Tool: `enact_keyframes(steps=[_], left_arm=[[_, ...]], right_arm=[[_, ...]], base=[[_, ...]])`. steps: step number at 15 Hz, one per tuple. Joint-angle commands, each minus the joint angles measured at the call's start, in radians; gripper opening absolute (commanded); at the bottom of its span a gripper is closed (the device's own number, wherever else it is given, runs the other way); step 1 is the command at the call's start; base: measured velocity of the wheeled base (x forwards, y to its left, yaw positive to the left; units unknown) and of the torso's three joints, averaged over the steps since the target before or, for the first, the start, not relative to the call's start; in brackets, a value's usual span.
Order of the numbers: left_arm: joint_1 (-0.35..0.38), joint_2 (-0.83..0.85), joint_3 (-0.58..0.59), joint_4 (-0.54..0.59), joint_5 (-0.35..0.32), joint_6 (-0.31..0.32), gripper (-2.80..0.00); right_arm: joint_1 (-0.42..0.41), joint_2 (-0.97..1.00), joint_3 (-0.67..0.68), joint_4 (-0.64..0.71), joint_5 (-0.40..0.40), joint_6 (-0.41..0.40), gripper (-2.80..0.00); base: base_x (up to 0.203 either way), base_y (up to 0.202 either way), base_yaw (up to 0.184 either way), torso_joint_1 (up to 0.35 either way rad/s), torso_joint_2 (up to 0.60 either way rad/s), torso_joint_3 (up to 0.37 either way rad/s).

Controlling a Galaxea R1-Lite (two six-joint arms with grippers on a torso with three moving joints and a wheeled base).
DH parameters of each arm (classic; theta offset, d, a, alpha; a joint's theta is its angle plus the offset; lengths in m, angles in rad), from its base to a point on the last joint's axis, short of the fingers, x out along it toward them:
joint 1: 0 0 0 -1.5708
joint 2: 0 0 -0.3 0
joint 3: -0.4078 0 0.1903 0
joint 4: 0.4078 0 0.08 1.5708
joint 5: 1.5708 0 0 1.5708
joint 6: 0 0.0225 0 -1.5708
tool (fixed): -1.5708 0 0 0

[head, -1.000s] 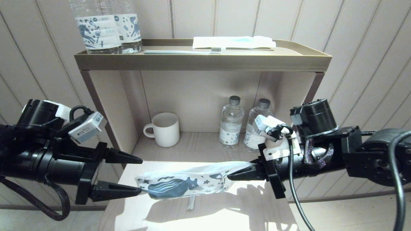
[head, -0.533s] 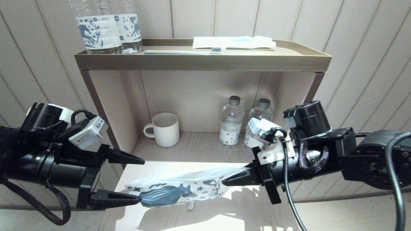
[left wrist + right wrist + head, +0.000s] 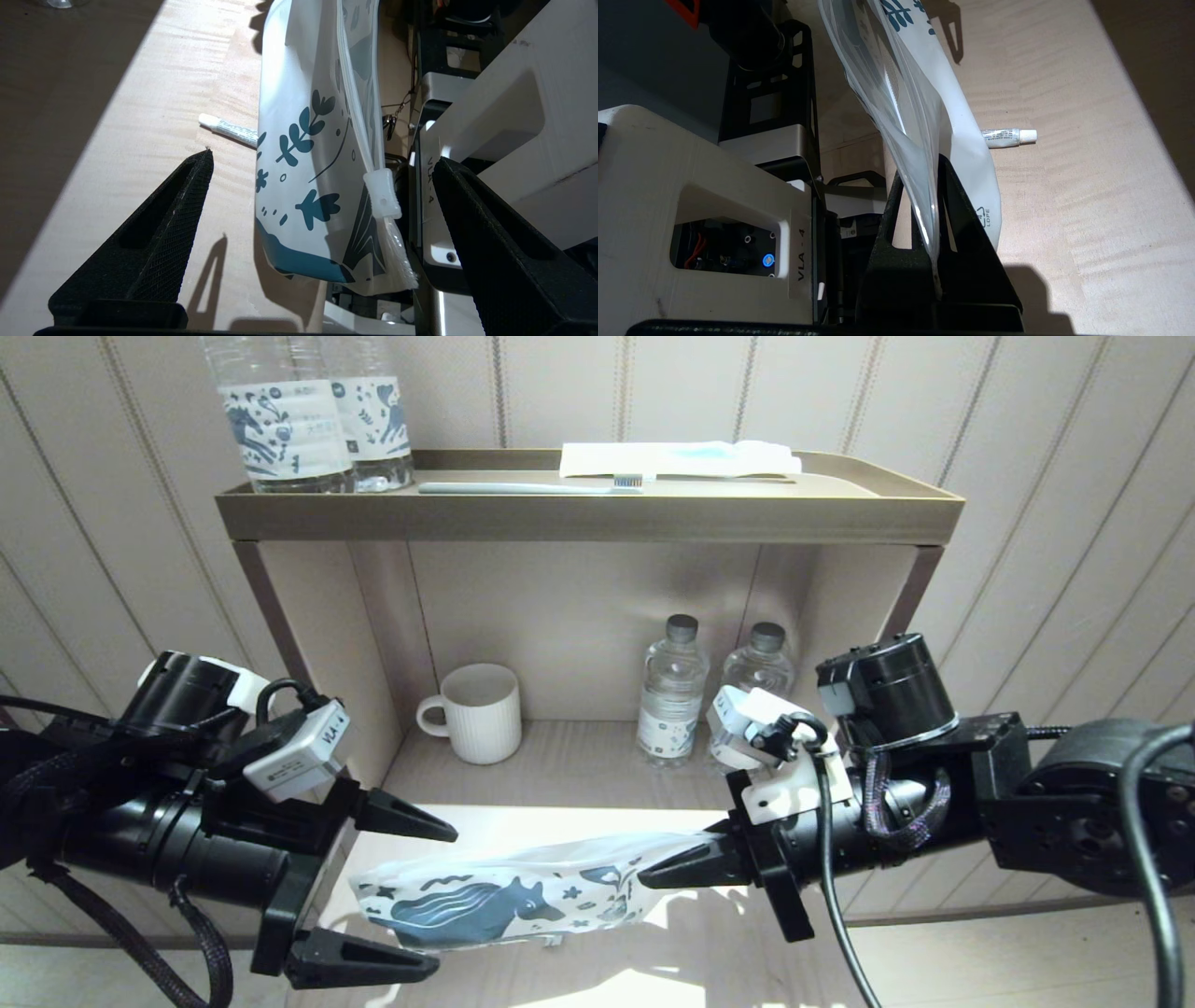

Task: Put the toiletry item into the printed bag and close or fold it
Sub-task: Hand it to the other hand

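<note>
You are gripping the bag (image 3: 523, 901) in the clenched right pincer (image 3: 653, 875), left pincer (image 3: 425, 901) released around its far end, tube (image 3: 1008, 136) lying under the bag, not yet packed.

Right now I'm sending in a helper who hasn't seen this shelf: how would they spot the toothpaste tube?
Start at the light wooden surface in front of the open cubby. The right gripper holds the printed bag in the air above it. The small white toothpaste tube lies flat on the wood beneath the bag, partly hidden, the only loose thing there.
</note>
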Motion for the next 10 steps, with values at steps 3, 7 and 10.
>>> enact_keyframes(steps=[3, 7, 10], left_arm=[[-0.008, 0.026, 0.003, 0.002, -0.006, 0.005, 0.00], [-0.013, 0.029, 0.015, 0.000, -0.004, 0.033, 0.00], [-0.019, 0.037, 0.043, -0.014, 0.052, 0.084, 0.00]], right_arm=[[0.005, 0.004, -0.002, -0.001, 0.005, -0.002, -2.80], [0.008, 0.006, 0.000, -0.003, 0.005, -0.002, -2.80], [0.006, 0.007, -0.003, -0.003, 0.003, -0.002, -2.80]], base=[[0.000, 0.000, 0.000, 0.000, 0.00, 0.000], [0.000, 0.000, 0.000, 0.000, 0.00, 0.000], [0.000, 0.000, 0.000, 0.000, 0.00, 0.000]])
